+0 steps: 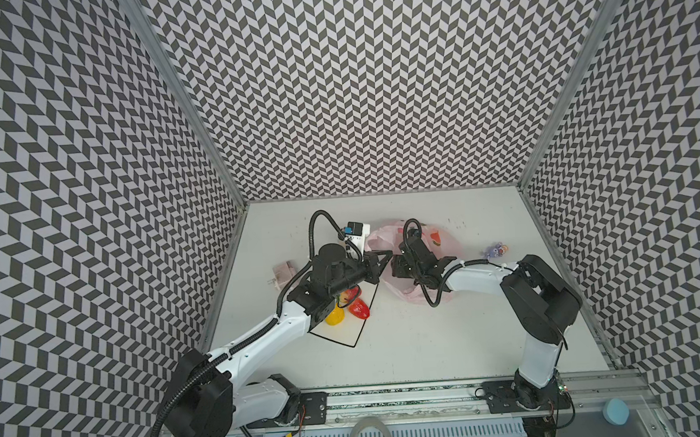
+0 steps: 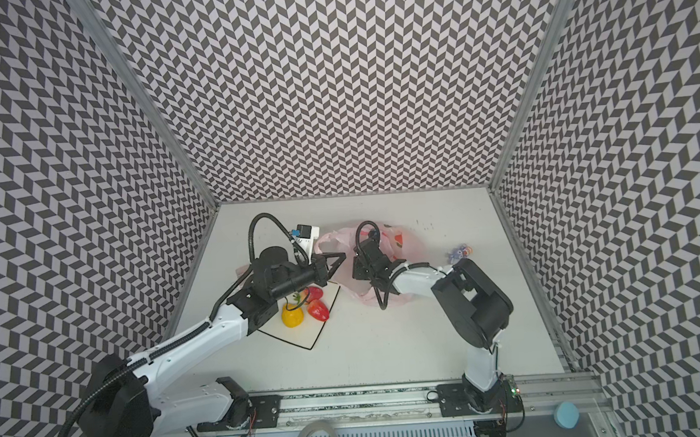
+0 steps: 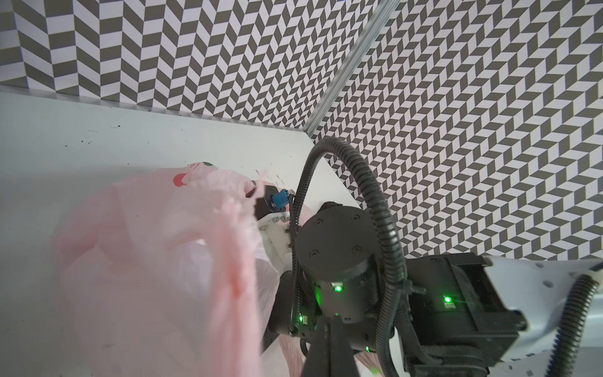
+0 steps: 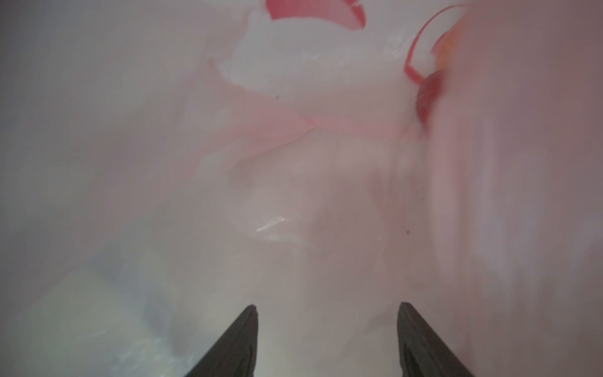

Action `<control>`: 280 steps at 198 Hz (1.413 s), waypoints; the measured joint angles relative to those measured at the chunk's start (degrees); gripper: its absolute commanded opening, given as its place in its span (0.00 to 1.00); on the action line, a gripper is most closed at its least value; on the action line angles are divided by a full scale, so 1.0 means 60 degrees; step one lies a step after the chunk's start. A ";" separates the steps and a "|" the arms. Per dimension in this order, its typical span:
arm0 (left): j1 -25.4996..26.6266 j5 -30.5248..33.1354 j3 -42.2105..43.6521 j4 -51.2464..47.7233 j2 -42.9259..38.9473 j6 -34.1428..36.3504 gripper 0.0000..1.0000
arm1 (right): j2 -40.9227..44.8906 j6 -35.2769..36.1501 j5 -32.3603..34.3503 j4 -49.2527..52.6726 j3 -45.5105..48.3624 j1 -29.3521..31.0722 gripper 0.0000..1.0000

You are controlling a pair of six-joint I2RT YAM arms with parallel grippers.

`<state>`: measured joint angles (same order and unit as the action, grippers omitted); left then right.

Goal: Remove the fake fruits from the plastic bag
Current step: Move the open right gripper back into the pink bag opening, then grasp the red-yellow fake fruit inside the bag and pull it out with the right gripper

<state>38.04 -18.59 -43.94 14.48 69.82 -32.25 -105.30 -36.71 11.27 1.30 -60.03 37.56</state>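
Pink film of the plastic bag (image 1: 452, 246) surrounds our wide, empty right claw (image 4: 326, 308); our closed left claw (image 1: 387, 255) seemingly pinches its nine-o'clock rim. Closing, we risk grabbing only film.

Lab test cell: chevron-patterned walls (image 1: 373, 80), aluminium rail (image 1: 393, 408), white tabletop (image 1: 430, 339).
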 measured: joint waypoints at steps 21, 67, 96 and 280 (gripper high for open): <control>0.0157 0.0084 0.0000 -0.0007 -0.0171 -0.0004 0.00 | 0.0062 0.0055 0.0248 0.0029 0.0044 -0.0313 0.80; 0.0732 0.0193 0.0117 -0.0004 -0.0390 -0.0084 0.00 | 0.0710 0.0120 0.0707 0.0277 0.0393 -0.0900 0.89; 0.1100 0.0255 0.0361 -0.0040 -0.0514 -0.0109 0.00 | 0.1326 0.0193 0.0929 0.0433 0.0772 -0.1191 0.95; 0.2058 0.0138 -0.0219 -0.0546 0.0302 0.0969 0.00 | -0.0270 -0.0925 0.0994 -0.0222 -0.0066 -0.2167 0.85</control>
<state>50.39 -17.76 -45.25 11.20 71.64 -26.44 -106.91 -42.26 17.23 -0.03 -60.42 24.56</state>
